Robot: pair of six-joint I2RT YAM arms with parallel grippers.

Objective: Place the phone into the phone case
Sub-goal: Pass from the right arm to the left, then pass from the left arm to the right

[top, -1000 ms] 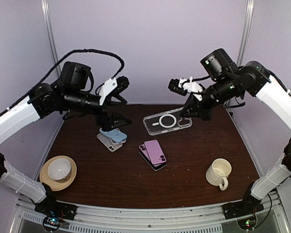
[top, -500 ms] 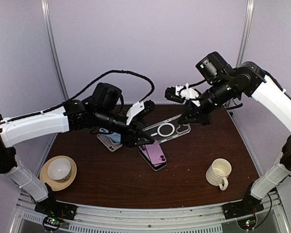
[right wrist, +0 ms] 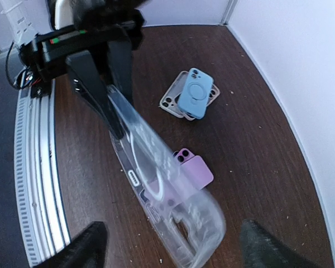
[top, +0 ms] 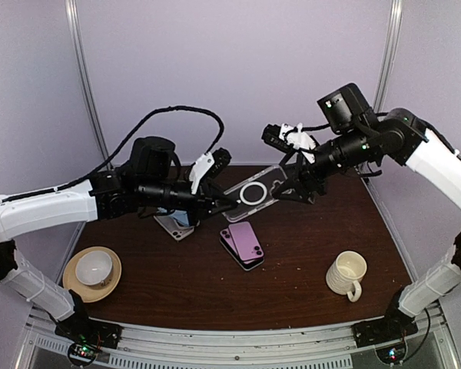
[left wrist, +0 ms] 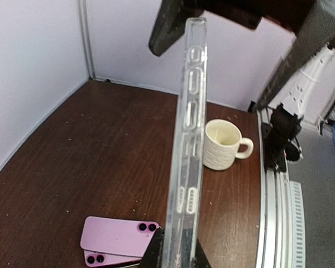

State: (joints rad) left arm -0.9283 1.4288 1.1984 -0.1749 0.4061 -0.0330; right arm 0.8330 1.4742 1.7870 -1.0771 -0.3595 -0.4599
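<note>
Top view: left gripper, clenched on one short end of the clear phone case, which is carried tilted above the table. Right gripper, released, fingers spread about the case's other end. Purple phone, lying on a second phone, flat on the table beneath the left gripper's tip and slightly toward the arm bases. Blue case under the left arm. Left wrist view: the clear phone case edge-on, rising from between the pinching fingers; purple phone below-left of them, mug beyond. Right wrist view: fingers wide apart, the case between them and not touched; its far end nipped by the left gripper; the purple phone lies under the case.
</note>
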